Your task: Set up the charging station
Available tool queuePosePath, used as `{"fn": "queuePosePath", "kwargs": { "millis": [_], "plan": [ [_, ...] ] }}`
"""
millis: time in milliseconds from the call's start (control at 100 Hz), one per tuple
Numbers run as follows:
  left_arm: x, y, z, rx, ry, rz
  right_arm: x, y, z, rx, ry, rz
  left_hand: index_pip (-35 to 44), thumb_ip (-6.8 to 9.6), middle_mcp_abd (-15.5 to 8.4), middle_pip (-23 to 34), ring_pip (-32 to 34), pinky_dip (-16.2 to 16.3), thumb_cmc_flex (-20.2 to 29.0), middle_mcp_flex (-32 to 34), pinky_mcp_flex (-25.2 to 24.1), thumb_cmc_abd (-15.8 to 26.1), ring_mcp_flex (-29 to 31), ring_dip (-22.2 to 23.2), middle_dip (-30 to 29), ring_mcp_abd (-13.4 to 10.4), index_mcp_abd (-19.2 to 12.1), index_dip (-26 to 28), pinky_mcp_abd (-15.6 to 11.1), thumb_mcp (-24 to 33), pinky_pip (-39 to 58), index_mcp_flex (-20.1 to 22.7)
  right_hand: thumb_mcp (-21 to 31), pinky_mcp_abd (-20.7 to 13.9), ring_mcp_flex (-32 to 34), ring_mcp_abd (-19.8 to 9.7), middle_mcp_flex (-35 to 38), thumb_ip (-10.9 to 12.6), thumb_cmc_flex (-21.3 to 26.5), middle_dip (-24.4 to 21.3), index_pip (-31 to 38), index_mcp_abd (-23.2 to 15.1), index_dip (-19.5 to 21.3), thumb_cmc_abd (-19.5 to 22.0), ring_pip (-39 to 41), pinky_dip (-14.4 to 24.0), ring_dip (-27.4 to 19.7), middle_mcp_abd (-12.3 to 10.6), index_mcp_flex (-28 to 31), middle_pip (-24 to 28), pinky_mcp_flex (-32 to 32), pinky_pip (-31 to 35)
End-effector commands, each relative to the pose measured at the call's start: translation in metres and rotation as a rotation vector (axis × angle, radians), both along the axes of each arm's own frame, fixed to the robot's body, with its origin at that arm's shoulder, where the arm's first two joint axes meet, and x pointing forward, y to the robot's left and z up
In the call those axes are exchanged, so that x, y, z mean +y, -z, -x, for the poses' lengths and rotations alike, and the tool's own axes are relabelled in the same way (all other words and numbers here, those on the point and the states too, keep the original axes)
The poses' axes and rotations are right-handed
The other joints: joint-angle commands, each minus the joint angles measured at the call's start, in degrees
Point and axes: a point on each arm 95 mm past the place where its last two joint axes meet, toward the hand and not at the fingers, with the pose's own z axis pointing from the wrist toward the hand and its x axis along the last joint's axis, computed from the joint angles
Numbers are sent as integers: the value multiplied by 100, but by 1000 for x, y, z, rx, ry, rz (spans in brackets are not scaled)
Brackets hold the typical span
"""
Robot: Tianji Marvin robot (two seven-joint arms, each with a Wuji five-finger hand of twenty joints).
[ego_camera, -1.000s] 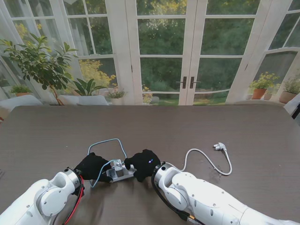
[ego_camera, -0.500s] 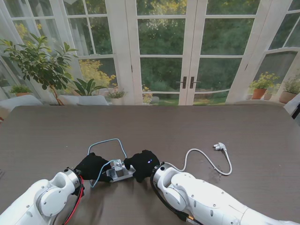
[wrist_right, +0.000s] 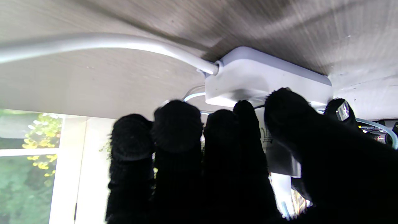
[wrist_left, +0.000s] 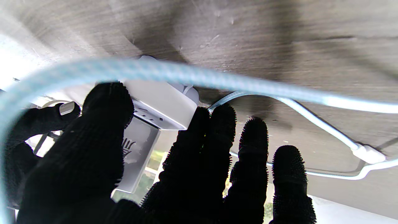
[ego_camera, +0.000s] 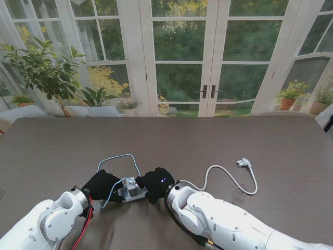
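Left robot hand grips the power strip w/ thumb + fingers; right robot hand clamps the charger brick, both meeting near me, centre-left of worktop. Blue cable loops over left robot hand. Risk, imo: cable snags fingers, or strip slides if the push goes in skewed

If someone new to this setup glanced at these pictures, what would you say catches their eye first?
First, the two black-gloved hands, left hand and right hand, meeting over a small white power strip near my edge of the table. Next, the pale blue cable looping away from the strip, and to the right the white cord curling out to its plug.
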Motion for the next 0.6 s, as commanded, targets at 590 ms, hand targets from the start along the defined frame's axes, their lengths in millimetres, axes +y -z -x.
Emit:
{"fn": "queuePosePath", "kwargs": {
  "millis": [590],
  "plan": [
    [3, 10, 8, 32, -2, -3, -22, 52, 17, 137, 23, 141, 588, 192, -37, 15, -8, 57, 605, 164, -9, 748, 120, -15, 28, 83, -532, 325, 136, 720, 188, 738, 374, -479, 178, 19, 168, 6, 174, 181, -435, 265, -85, 107, 470, 443, 187, -17, 798, 155, -203, 911]
  ]
}}
